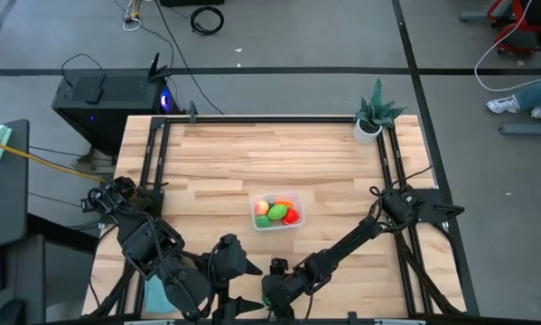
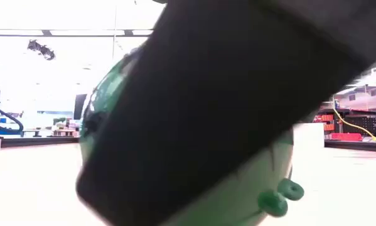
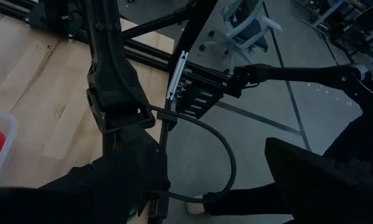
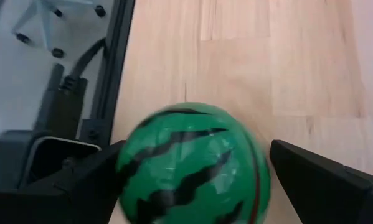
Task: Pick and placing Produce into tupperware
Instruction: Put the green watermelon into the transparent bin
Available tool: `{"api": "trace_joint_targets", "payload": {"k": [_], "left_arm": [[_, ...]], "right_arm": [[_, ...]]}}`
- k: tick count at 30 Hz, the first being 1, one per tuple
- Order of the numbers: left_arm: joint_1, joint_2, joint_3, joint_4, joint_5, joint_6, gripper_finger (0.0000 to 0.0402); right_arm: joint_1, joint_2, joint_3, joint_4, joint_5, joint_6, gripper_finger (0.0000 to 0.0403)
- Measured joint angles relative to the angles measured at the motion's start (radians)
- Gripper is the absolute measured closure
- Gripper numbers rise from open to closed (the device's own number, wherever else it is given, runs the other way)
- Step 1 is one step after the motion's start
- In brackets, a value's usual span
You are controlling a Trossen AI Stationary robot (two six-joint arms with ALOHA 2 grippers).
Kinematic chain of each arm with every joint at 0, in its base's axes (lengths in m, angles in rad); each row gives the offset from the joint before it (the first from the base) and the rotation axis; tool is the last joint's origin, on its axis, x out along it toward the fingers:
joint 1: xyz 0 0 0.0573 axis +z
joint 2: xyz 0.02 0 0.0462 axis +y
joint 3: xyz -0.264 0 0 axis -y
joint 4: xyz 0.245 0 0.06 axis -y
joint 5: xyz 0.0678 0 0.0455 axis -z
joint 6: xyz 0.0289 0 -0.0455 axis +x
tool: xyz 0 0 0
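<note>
The dark green striped ball [image 4: 192, 165] sits on the wood close to the table's near edge and fills the low view [image 2: 238, 194]. My right gripper [image 4: 197, 146] is open, with one finger on either side of the ball; in the high view the gripper [image 1: 277, 287] hides it. The clear tupperware [image 1: 256, 222] stands mid-table and holds the other produce: green, red, orange and peach pieces [image 1: 279, 213]. My left gripper [image 3: 211, 162] is open and waits near the table's near edge [image 1: 238, 260], left of the right gripper. My right gripper comes at the striped ball low, slanting from the table's right. One finger [image 4: 102, 171] lies right against the ball's side and the other finger [image 4: 311, 177] stands just off the opposite side. Whether either finger touches the ball, I cannot tell.
A potted plant [image 1: 371, 117] stands at the far right corner. A teal cloth [image 1: 157, 293] lies under the left arm at the near left. Black frame rails [image 1: 153, 153] run along the table's sides. Bare wood lies between the tupperware and the far edge.
</note>
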Motion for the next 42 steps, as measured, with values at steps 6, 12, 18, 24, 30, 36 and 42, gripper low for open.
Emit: {"api": "trace_joint_targets", "payload": {"k": [6,12,18,24,30,36,42], "left_arm": [[0.000,0.000,0.000,0.001,0.000,0.000,0.0060],[0.000,0.000,0.000,0.001,0.000,0.000,0.0060],[0.000,0.000,0.000,0.001,0.000,0.000,0.0060],[0.000,0.000,0.000,0.001,0.000,0.000,0.0060],[0.000,0.000,0.000,0.001,0.000,0.000,0.0060],[0.000,0.000,0.000,0.001,0.000,0.000,0.0060],[0.000,0.000,0.000,0.001,0.000,0.000,0.0060]], "right_arm": [[0.004,0.000,0.000,-0.018,0.035,-0.014,0.0009],[0.020,0.000,0.001,-0.037,0.053,-0.004,0.0009],[0.021,-0.001,0.001,-0.046,0.064,0.015,0.0023],[0.020,-0.001,0.001,-0.037,0.063,0.018,0.0069],[0.021,-0.001,0.000,-0.015,0.057,0.007,0.0096],[0.021,-0.003,0.000,-0.014,0.059,0.016,0.0095],[0.019,-0.046,0.000,-0.010,0.073,-0.005,0.0077]]}}
